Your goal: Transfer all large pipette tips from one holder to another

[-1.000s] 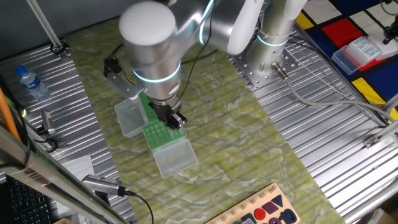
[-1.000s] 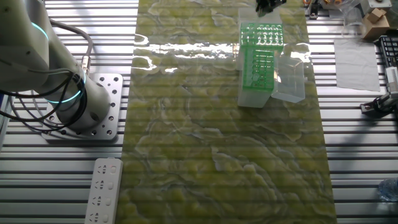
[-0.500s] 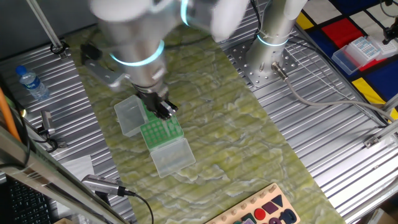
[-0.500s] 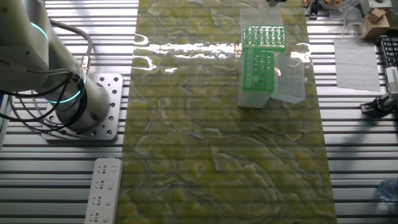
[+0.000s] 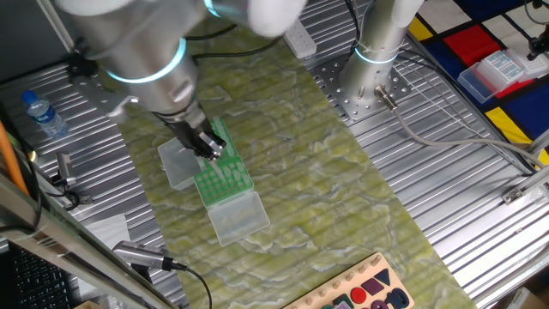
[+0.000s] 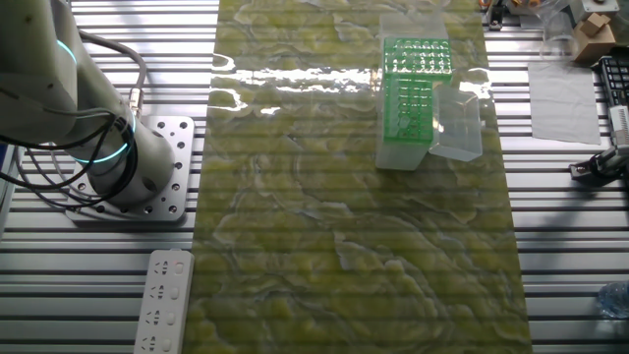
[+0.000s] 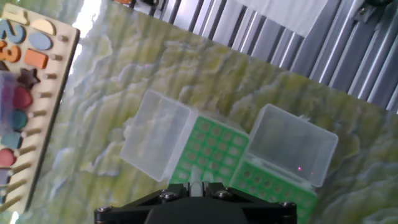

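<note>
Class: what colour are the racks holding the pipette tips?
Green racks, clearest in the other fixed view.

Bright, even light fills all views; my arm [image 5: 146, 51] smears with motion blur, and white glare streaks the green mat [image 6: 285, 79] near its far edge.

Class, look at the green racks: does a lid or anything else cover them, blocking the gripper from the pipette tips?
Nothing visible does. Both clear lids are swung open to the sides, leaving the green racks uncovered under the gripper.
</note>
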`<state>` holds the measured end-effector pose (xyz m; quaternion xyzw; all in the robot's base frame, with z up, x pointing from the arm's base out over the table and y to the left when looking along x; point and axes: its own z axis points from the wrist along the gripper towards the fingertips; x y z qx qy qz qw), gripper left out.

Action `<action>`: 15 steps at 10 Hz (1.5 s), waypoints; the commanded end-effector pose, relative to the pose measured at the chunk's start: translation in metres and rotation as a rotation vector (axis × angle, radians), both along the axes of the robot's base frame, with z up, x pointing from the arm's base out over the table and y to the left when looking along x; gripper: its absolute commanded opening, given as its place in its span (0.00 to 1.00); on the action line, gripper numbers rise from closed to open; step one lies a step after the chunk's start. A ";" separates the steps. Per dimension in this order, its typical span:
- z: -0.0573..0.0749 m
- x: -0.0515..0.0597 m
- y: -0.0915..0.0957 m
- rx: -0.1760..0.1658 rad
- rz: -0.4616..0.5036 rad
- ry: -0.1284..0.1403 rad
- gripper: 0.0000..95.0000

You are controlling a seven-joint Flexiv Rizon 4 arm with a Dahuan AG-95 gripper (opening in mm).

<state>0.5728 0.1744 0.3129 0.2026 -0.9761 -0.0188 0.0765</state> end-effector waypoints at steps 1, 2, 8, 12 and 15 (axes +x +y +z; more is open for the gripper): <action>0.006 -0.003 -0.013 -0.011 0.080 0.015 0.00; 0.008 -0.003 -0.020 -0.023 0.125 0.020 0.00; 0.001 -0.013 -0.076 -0.050 0.320 0.030 0.00; -0.015 -0.014 -0.101 -0.045 0.363 0.008 0.00; -0.022 -0.020 -0.106 -0.039 0.370 -0.002 0.00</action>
